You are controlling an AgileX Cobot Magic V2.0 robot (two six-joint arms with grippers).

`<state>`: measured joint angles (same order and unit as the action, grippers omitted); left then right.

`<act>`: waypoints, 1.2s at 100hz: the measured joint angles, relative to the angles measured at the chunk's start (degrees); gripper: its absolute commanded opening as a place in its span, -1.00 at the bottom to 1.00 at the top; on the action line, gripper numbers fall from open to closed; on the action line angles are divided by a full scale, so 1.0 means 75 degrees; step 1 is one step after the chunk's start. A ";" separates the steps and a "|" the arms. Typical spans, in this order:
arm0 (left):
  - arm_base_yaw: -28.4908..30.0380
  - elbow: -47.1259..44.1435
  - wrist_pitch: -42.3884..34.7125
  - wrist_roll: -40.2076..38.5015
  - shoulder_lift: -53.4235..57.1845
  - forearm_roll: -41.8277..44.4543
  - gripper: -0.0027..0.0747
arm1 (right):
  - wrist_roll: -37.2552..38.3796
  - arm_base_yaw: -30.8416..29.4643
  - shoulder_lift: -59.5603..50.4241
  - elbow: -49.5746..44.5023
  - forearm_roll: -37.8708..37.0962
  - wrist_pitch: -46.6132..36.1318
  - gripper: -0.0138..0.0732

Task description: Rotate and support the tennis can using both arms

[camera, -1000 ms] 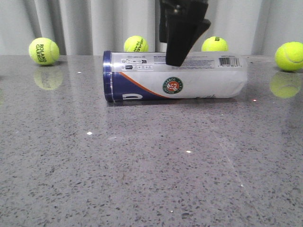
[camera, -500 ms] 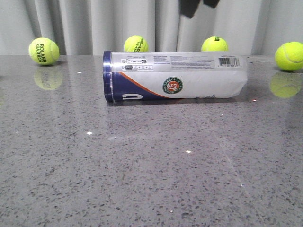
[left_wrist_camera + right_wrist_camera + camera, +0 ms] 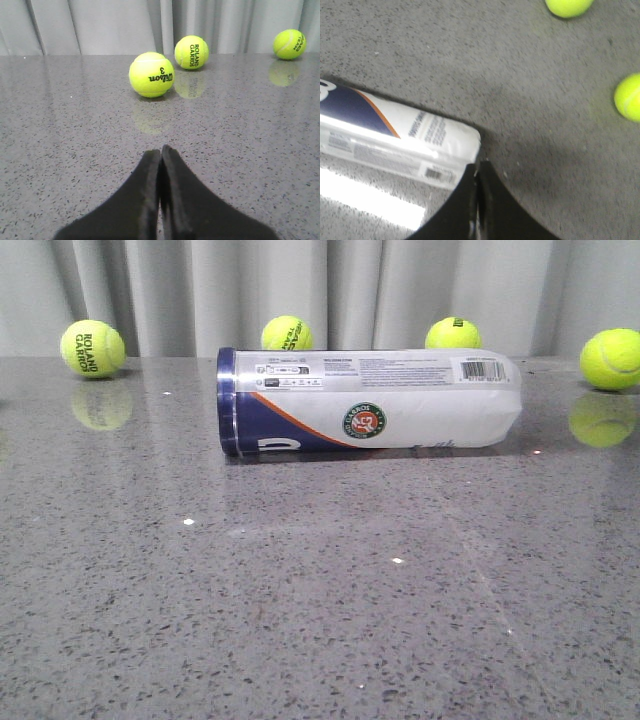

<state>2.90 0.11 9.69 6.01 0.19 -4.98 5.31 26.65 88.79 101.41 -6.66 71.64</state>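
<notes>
The tennis can (image 3: 368, 401) is lying on its side on the grey surface (image 3: 320, 590), untouched. Left jaws (image 3: 160, 154) and right jaws (image 3: 477, 167) are being kept pressed together, holding nothing.

I'm looking across a grey speckled stone table (image 3: 300, 620), polished enough to throw back soft reflections and a few pinpoint glints of light. Behind its far edge hangs a pale grey curtain (image 3: 180, 290) in vertical folds, filling the whole backdrop. The lighting is even and cool, with faint shadows on the surface. In the right wrist view the same tabletop looks darker and grainier, with a bright white patch of glare (image 3: 365, 195) lying on it.
</notes>
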 measured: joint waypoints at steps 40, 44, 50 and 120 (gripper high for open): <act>0.0000 0.0000 0.0000 0.0000 0.0000 0.0142 -0.98 | 0.0424 -0.0031 -0.3034 -0.3399 0.0029 -0.0578 -0.84; 0.0000 0.0000 0.0000 0.0000 0.0000 0.0142 -0.98 | 0.0437 -0.0031 -0.3462 -0.3796 0.0029 -0.0818 -0.84; 0.0000 0.0000 0.0000 0.0000 0.0000 0.0142 -0.98 | 0.0455 -0.0031 -0.4044 -0.4320 0.0029 -0.1246 -0.84; 0.0000 0.0000 -0.0591 0.0000 0.0000 -0.0460 -0.98 | 0.0519 -0.0031 -1.0309 -0.8864 0.0029 -0.2920 -0.84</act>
<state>2.90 0.11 5.25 6.01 0.19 -8.43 9.20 26.42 11.47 34.93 -6.44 49.75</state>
